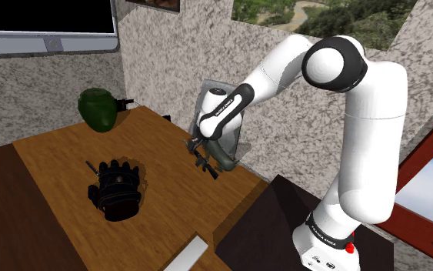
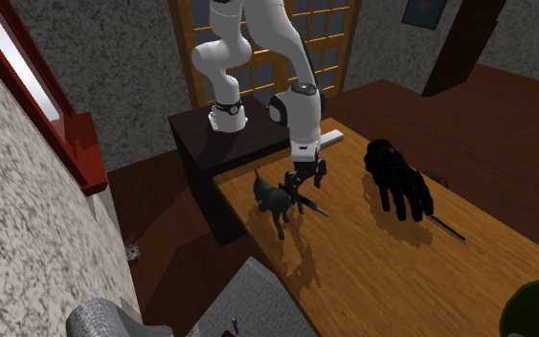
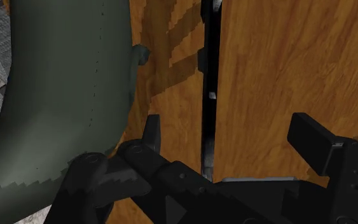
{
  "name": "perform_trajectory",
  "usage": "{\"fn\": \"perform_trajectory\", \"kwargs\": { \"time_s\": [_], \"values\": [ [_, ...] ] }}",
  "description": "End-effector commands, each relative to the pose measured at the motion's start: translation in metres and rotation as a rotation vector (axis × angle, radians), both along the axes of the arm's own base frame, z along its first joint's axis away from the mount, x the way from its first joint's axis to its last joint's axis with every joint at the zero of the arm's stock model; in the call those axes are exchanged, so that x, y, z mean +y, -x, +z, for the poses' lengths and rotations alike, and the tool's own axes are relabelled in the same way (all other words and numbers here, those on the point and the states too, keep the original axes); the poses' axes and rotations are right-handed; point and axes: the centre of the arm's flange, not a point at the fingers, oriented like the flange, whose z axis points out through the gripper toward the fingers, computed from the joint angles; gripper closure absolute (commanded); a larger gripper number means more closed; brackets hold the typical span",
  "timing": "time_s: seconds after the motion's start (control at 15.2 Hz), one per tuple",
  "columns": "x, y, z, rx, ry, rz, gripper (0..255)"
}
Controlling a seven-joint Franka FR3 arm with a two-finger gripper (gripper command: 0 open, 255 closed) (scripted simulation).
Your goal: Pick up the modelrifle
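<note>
Black jaws are held spread low over the wooden tabletop [image 1: 61, 162], and the slim black model rifle [image 3: 210, 76] is seen lying flat between them, touched by neither. A grey-green figure [image 3: 63, 95] is set just beside it; a black glove [image 2: 396, 177] lies well apart.

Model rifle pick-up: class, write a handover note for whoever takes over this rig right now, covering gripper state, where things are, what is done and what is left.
Gripper: open, low over the wooden table, one finger on each side of the model rifle, neither touching it.
Model rifle: lying flat on the table near its edge, beside a dark green object.
Done: gripper lined up over the rifle.
Left: close the fingers on it, then lift.
</note>
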Motion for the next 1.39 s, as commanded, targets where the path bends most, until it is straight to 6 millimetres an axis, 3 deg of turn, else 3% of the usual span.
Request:
{"fn": "perform_trajectory", "kwargs": {
  "time_s": [0.0,0.2,0.26,0.86,1.32],
  "values": [
    [-0.006,0.003,-0.022,0.024,0.002,-0.008,0],
    [-0.006,0.003,-0.030,0.024,0.002,-0.008,0],
    [-0.004,0.006,-0.030,0.023,0.002,-0.008,255],
    [-0.006,0.003,-0.030,0.024,0.002,-0.008,255],
    [-0.006,0.003,0.007,0.024,0.002,-0.008,255]
  ]
}}
